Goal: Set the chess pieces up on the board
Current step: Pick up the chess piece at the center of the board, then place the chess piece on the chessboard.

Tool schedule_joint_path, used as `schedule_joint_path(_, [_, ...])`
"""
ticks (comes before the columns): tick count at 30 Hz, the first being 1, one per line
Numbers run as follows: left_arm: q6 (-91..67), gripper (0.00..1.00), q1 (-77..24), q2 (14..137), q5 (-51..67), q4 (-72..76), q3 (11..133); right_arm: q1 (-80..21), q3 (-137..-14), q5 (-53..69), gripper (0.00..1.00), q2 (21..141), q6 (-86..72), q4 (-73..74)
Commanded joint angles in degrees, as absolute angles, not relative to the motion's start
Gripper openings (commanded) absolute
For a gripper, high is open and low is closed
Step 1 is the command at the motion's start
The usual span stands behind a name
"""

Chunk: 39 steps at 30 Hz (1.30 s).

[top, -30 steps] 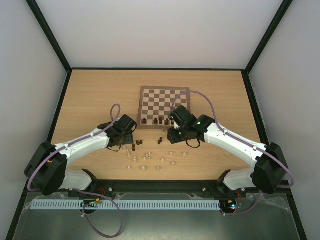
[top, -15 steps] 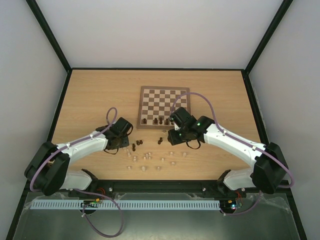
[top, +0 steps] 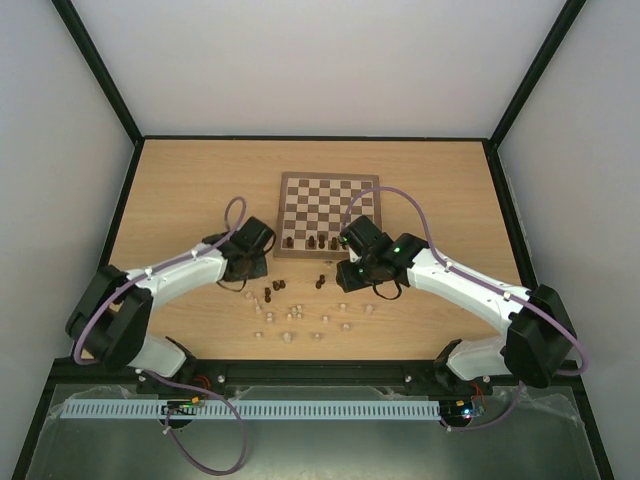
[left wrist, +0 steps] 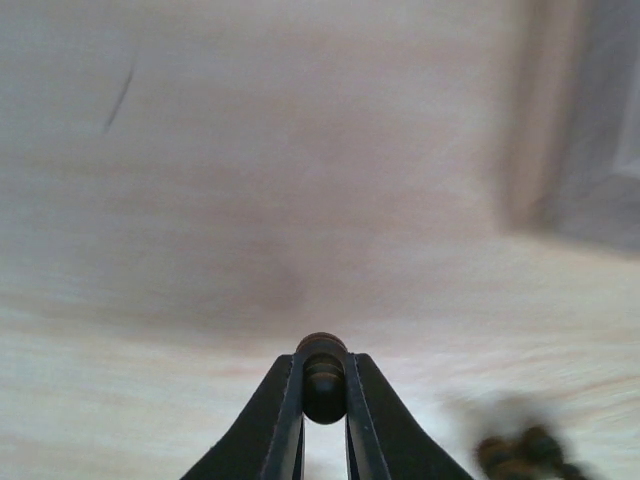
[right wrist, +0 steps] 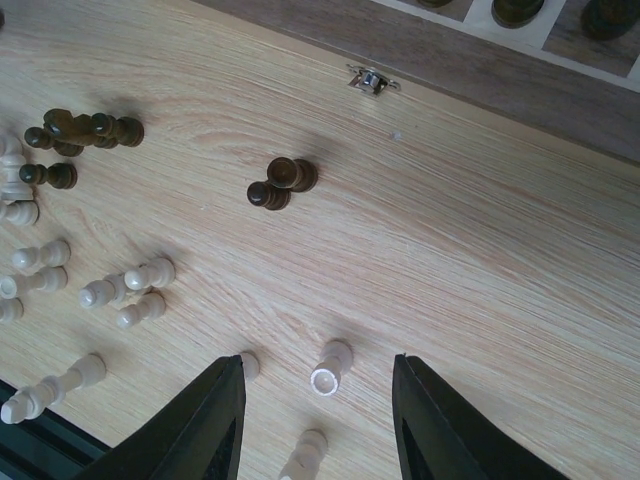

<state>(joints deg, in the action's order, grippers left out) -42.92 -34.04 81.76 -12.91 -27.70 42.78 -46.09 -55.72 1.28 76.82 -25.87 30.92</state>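
The left arm [top: 170,280] reaches toward the near-left corner of the board [top: 325,200]. Its jaws are pinched narrow on a dark piece [left wrist: 322,368], whose rounded top shows between the tips. That wrist view is blurred, so I cannot tell whether the piece touches the table [top: 180,190].

The right arm [top: 460,285] sits by the board's near-right corner. Its jaws are spread wide and hold nothing. A pale piece [right wrist: 328,368] stands on the table between them, nearer the left tip.

The board lies flat toward the middle of the table. Several dark pieces [top: 312,241] stand along its near row. A small metal clasp [right wrist: 368,80] shows on its near edge.

The other pieces are off the board on the table, just in front of it. Two dark ones [right wrist: 280,185] touch each other and a few more dark ones [right wrist: 85,130] sit to the left. The pale ones [top: 300,318] are scattered nearest the arm bases, standing upright.
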Motion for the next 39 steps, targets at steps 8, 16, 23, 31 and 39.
schedule_joint_path(8, [-29.5, 0.04, -32.2, 100.1, -13.4, -35.8, 75.1, -45.6, -57.0, -1.5, 0.41, 76.0, -25.3, 34.1])
schedule_joint_path(16, [-27.1, 0.04, -32.0, 108.9, -9.4, -36.0, 81.5, -45.0, -56.6, -1.9, 0.41, 75.5, -25.5, 34.5])
schedule_joint_path(23, [-27.1, 0.04, -33.2, 110.7, -8.2, -35.4, 81.4, -44.8, -56.1, -1.7, 0.41, 75.5, -25.4, 34.2])
schedule_joint_path(31, [-27.2, 0.04, -35.0, 113.7, -8.0, -36.3, 84.3, -44.7, -55.6, -1.6, 0.41, 75.2, -25.3, 33.9])
schedule_joint_path(39, [-27.7, 0.06, -35.6, 114.1, -9.5, -37.0, 84.3, -44.6, -55.0, -1.6, 0.41, 74.9, -25.3, 33.8])
